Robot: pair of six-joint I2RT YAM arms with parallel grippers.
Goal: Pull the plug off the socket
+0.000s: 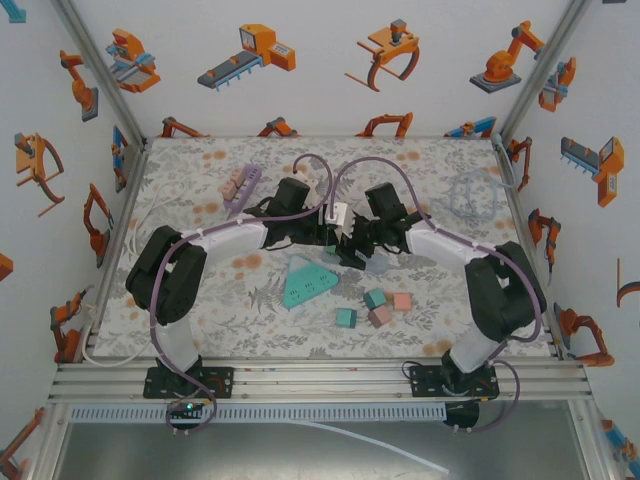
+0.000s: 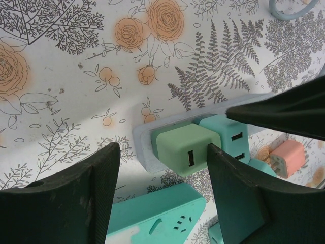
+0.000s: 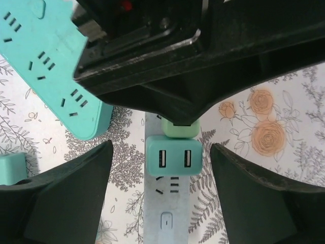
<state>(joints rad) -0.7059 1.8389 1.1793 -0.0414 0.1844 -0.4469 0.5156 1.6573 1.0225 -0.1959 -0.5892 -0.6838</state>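
We see the pale grey plastic socket strip (image 2: pixel 144 147) lying near the middle of the flower-patterned counter (image 2: pixel 61 101), a little toward its right edge. Two plugs sit in it side by side and touching: a light green cube-shaped plug (image 2: pixel 183 150) and a teal cube-shaped plug with two USB ports (image 3: pixel 173 155). Both are seated in the strip.

The left pincer (image 2: pixel 162 152) stands open around the green plug. One finger (image 2: pixel 238 193) is at that plug's side, while the other is clear of it. The right pincer (image 3: pixel 161 147) is open wide, its fingers on either side of the teal plug and apart from it.

A teal triangular socket block (image 1: pixel 308 283) lies just beside the strip, toward the near edge. Small pink and teal cubes (image 1: pixel 402 300) rest loose between the strip and the near edge.
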